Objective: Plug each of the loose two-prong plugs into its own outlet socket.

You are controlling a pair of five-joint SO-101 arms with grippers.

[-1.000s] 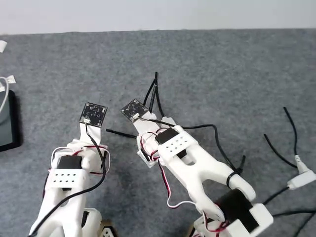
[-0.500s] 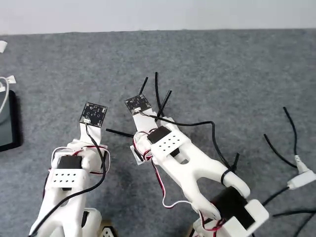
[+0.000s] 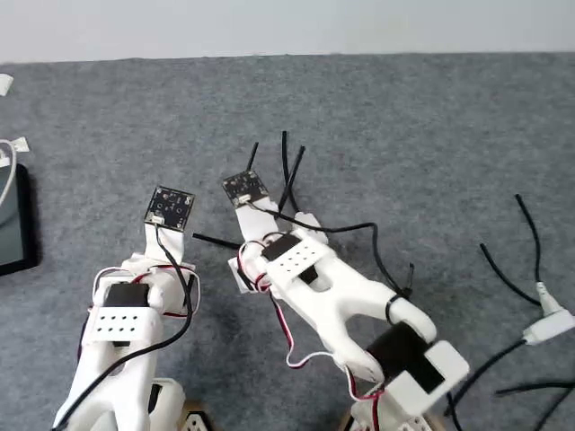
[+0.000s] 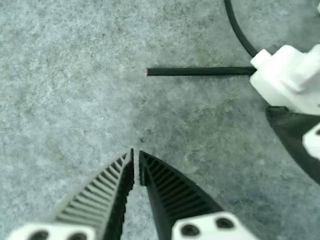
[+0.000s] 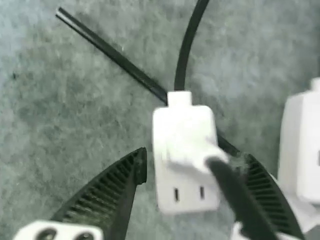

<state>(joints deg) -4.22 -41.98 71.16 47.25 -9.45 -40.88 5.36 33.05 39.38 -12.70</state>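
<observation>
Status: right gripper [image 5: 195, 155] has jaws apart, straddling the white rectangular plastic two-slot outlet socket [image 5: 185, 150]; gap visible at one jaw, so not clamped. Thin black cable [image 5: 187, 45] exits socket's rear. Second white plastic block [image 5: 300, 145] sits just beside socket. Left gripper [image 4: 134, 155] is near socket, jaws together, empty.

Handling (est.): socket light, rigid, smooth; cable will tug and twist it. Grip flat sides at mid-body, clear of slots and cable.

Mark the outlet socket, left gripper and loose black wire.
outlet socket [image 5: 180, 131]: right wrist view, white body above its slots.
left gripper [image 4: 136, 152]: left wrist view, between its shut fingertips.
black wire [image 4: 200, 71]: left wrist view, middle of its straight stretch.
</observation>
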